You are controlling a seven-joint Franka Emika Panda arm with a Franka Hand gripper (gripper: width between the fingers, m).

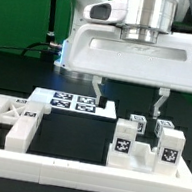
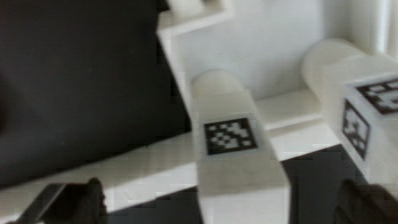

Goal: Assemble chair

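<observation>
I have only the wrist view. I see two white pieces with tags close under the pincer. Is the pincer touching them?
Observer: I see no contact. In the exterior view the pincer hangs open, with its fingertips just above the tops of the tagged chair pieces.
Operator: Are other parts on the table?
Observer: Yes. A notched white piece lies apart from them, toward the exterior view's left.
Operator: What lies between the two groups?
Observer: The marker board lies flat on the table, behind the gap between them.
</observation>
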